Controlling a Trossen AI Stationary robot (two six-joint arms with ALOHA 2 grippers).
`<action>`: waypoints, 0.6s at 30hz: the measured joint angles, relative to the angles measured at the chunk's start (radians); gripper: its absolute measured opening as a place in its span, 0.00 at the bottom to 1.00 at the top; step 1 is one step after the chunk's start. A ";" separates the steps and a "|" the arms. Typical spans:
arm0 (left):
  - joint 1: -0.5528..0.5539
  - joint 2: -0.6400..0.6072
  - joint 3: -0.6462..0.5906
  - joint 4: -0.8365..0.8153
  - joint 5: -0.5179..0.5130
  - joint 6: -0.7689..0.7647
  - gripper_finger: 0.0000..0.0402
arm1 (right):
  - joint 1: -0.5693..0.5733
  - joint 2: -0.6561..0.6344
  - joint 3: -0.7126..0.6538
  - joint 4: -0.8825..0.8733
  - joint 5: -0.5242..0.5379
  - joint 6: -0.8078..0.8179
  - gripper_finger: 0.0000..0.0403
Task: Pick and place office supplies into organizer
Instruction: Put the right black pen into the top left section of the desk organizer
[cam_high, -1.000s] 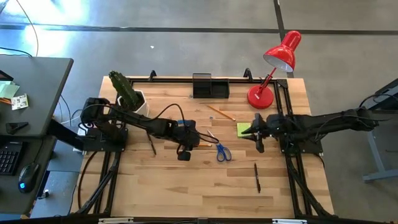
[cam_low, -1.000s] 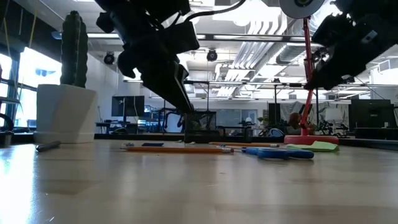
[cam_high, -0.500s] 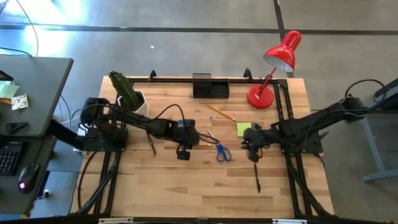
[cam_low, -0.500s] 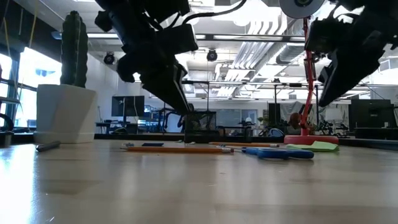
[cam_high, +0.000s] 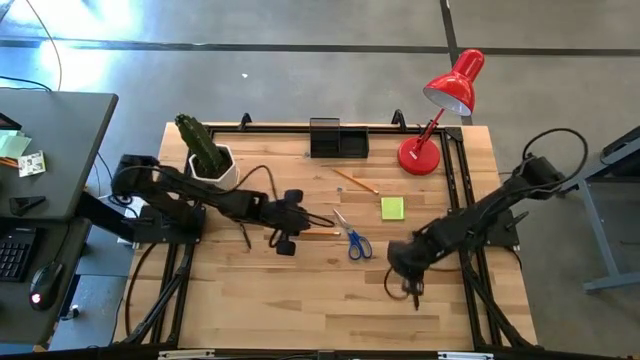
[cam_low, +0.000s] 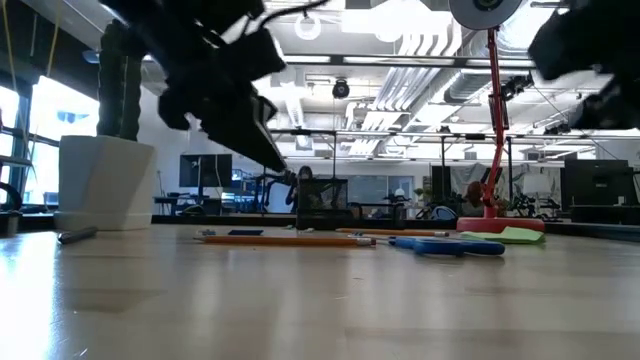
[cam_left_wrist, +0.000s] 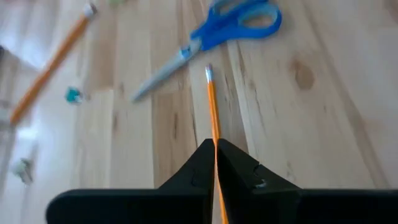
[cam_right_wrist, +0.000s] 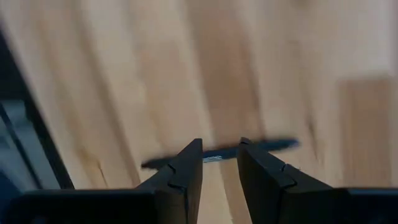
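From above: left gripper (cam_high: 300, 222) mid-desk, shut and empty above a pencil (cam_high: 322, 233); organizer (cam_high: 338, 139) at the far edge, awaiting supplies. Left wrist: fingers shut, empty, above the pencil on the table. Right wrist: right gripper (cam_right_wrist: 219, 163) parted, hovering above the dark pen (cam_right_wrist: 267, 147), not yet around it.

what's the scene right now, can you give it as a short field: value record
left gripper: shut and empty above a pencil, left of the scissors
right gripper: open, over the dark pen near the table's front right
sticky-note pad: on the table, right of the scissors
second pencil: lying loose below the organizer
organizer: at the back edge, nothing visibly placed in it
lamp: back right
cactus: back left
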 joint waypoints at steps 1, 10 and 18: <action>0.000 -0.027 -0.024 0.007 0.010 0.002 0.03 | 0.019 0.021 0.024 -0.009 0.001 -0.067 0.23; -0.019 -0.143 -0.110 0.146 0.052 -0.007 0.03 | 0.090 0.267 0.224 -0.309 0.068 -0.586 0.23; -0.123 -0.142 -0.165 0.249 0.018 -0.105 0.03 | 0.100 0.336 0.269 -0.310 0.094 -0.834 0.24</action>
